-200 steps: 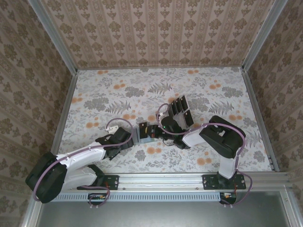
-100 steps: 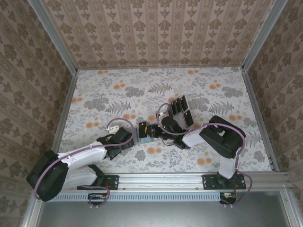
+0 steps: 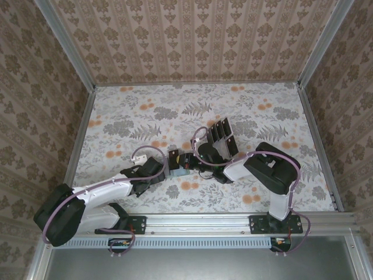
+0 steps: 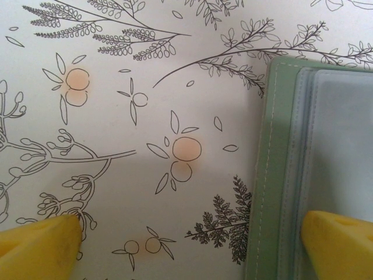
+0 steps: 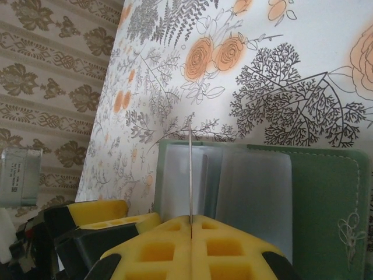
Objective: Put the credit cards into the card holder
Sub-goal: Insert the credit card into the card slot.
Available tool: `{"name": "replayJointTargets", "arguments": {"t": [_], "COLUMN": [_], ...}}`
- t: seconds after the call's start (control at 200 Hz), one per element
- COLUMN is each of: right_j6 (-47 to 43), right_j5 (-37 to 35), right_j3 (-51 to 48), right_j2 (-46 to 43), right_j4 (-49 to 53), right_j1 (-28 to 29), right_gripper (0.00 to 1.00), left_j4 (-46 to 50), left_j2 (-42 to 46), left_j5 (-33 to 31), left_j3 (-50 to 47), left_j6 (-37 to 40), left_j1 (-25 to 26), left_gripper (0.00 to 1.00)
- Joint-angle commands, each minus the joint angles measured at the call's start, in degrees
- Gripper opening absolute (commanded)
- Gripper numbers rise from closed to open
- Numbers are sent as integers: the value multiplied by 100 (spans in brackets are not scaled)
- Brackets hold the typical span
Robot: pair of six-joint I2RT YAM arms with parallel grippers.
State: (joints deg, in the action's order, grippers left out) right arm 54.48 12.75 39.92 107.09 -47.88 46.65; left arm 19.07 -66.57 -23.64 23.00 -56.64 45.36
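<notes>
The right end effector is squeezed shut on one thin credit card. The card stands up on its edge between the yellow pads, so it looks like a thin line. The card holder lies flat on the tabletop, right under and just in front of this end effector. The card's long side points straight ahead, over the clear pockets of the holder. I cannot tell if the far tip of the card is already inside a pocket or only above it. I think the next move needs the card's edge to line up with a pocket slot and then slide forward and down.

The left end effector is open as wide as it goes and holds nothing. The card holder is on its right side. One fingertip is over the holder and the other is over bare tabletop. The right arm is the one closest to doing the job, because it has the card.

Just to the left of the right end effector sits a yellow finger that looks like the other arm's. The two are near each other and could bump. Behind the right end effector, a clear rack holds more black cards.
</notes>
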Motion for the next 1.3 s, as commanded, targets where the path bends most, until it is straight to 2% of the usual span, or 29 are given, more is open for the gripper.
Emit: {"name": "replayJointTargets", "arguments": {"t": [0.0, 1.295], "right_j6": [78, 520], "right_j5": [140, 411], "right_j3": [121, -441], "right_j2": [131, 435], "right_j4": [-178, -730], "right_j1": [32, 30], "right_gripper": [0, 0], "left_j4": [446, 545], "left_j2": [-181, -137], "left_j5": [150, 78], "left_j3": [-95, -173], "left_j6": [-122, -263], "left_j1": [55, 109], "left_gripper": [100, 100]}}
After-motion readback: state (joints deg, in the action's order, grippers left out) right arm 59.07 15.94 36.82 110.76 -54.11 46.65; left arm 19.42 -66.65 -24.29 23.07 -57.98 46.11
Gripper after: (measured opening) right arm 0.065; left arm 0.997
